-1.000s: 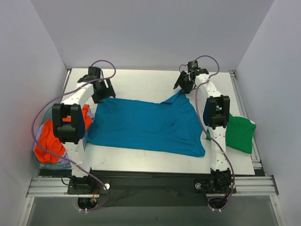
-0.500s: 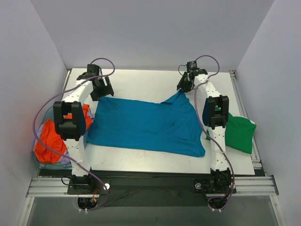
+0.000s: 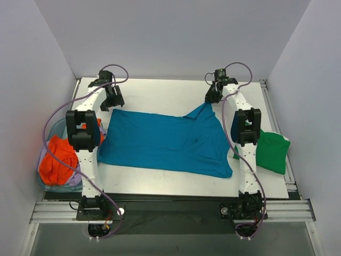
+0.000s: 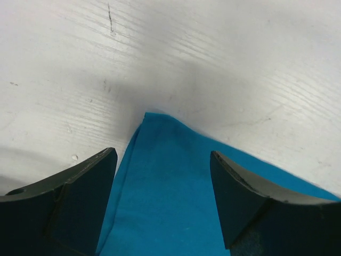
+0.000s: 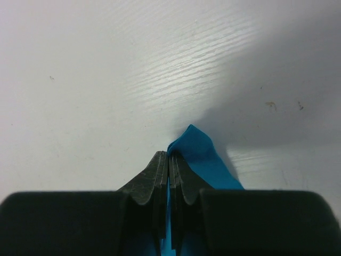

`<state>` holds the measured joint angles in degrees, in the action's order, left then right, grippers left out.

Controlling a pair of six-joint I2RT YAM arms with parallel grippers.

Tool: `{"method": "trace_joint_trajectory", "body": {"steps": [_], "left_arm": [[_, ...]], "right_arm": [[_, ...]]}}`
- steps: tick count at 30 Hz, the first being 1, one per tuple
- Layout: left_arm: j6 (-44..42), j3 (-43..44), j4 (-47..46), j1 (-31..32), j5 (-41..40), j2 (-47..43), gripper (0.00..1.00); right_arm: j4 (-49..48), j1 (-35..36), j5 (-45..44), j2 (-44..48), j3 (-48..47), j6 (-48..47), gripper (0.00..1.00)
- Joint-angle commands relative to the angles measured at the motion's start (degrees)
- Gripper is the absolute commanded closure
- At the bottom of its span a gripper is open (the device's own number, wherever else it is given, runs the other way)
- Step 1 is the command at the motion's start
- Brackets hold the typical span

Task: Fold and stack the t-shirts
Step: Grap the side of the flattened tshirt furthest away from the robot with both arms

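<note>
Right gripper [image 5: 169, 156] is clamped on the far right corner of the teal t-shirt [image 3: 160, 141]. Left gripper [image 4: 161, 156] hangs wide open, with the shirt's far left corner sitting right between its jaws.

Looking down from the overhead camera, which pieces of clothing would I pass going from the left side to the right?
orange t-shirt → teal-blue t-shirt → green t-shirt
</note>
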<state>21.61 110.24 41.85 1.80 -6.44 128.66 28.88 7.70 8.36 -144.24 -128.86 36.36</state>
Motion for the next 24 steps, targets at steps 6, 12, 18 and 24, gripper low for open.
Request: {"method": "trace_joint_trajectory", "body": {"steps": [6, 12, 18, 24], "left_arm": [[-0.7, 5.5, -0.3, -0.2, -3.9, 4.7, 0.31], [-0.1, 8.3, 0.4, -0.3, -5.6, 7.1, 0.4], [0.6, 9.9, 0.9, -0.3, -5.1, 8.6, 0.48], [0.9, 9.7, 1.8, -0.3, -4.5, 9.2, 0.54]], "right_arm": [[1.3, -1.1, -0.8, 3.1, -0.6, -0.1, 1.0], [1.8, -1.6, -0.5, 3.6, -0.2, -0.8, 1.0], [2.1, -1.8, 0.0, 3.4, -0.3, -1.4, 1.0], [2.3, -2.3, 0.2, 3.4, -0.5, -1.4, 1.0]]}}
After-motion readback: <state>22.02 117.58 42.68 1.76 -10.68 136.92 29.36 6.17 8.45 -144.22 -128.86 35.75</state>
